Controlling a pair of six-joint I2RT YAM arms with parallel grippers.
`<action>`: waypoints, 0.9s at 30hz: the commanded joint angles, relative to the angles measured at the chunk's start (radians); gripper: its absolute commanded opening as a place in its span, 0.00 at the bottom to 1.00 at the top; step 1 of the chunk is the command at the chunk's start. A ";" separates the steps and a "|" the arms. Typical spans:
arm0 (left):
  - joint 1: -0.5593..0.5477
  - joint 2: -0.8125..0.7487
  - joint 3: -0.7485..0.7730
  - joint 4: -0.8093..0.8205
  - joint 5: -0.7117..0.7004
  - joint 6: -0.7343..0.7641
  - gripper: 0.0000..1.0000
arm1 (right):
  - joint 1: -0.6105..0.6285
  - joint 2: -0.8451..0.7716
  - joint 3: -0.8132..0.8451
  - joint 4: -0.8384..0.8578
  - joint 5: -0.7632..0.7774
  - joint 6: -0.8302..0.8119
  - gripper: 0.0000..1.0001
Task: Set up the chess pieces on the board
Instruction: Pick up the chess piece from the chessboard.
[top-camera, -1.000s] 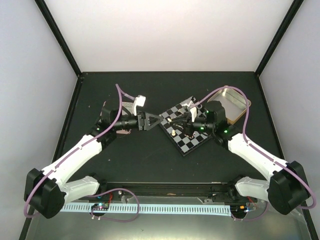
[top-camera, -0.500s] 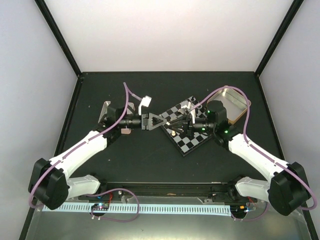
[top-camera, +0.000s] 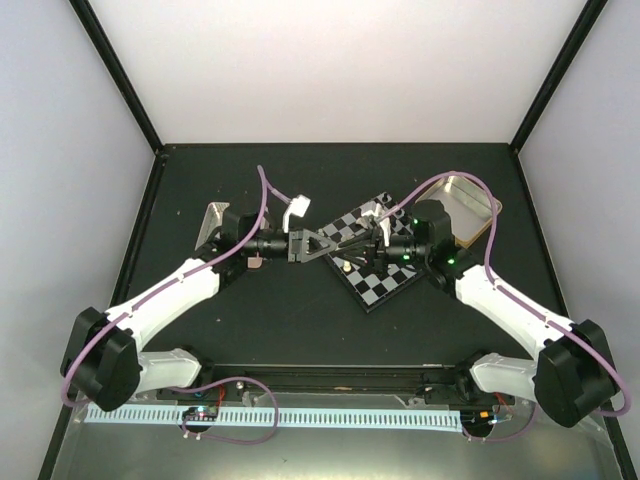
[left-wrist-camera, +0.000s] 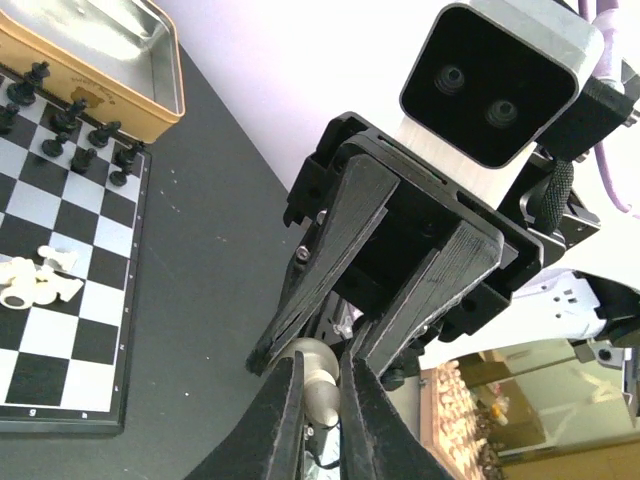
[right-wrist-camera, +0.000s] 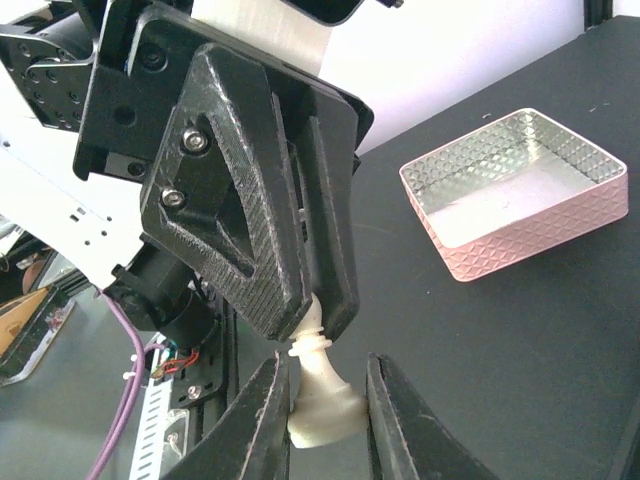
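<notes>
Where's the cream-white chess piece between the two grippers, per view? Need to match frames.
Left wrist: cream-white chess piece at bottom centre, between that camera's own fingers.
Right wrist: bottom centre, between its own fingers, its top pinched by the left gripper.
Top external: too small to make out; look where the left gripper and the right gripper meet, over the left corner of the black-and-grey checkerboard.
Shared landmark: the left gripper's black wedge fingers.
</notes>
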 joint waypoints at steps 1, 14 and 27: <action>-0.009 0.004 0.051 0.016 0.019 0.031 0.04 | 0.007 0.003 0.023 0.011 0.009 -0.012 0.15; -0.024 -0.065 0.083 -0.269 -0.359 0.267 0.01 | 0.007 -0.070 -0.024 -0.057 0.267 0.073 0.73; -0.157 0.166 0.225 -0.463 -0.826 0.431 0.02 | 0.007 -0.325 -0.092 -0.389 1.227 0.393 0.75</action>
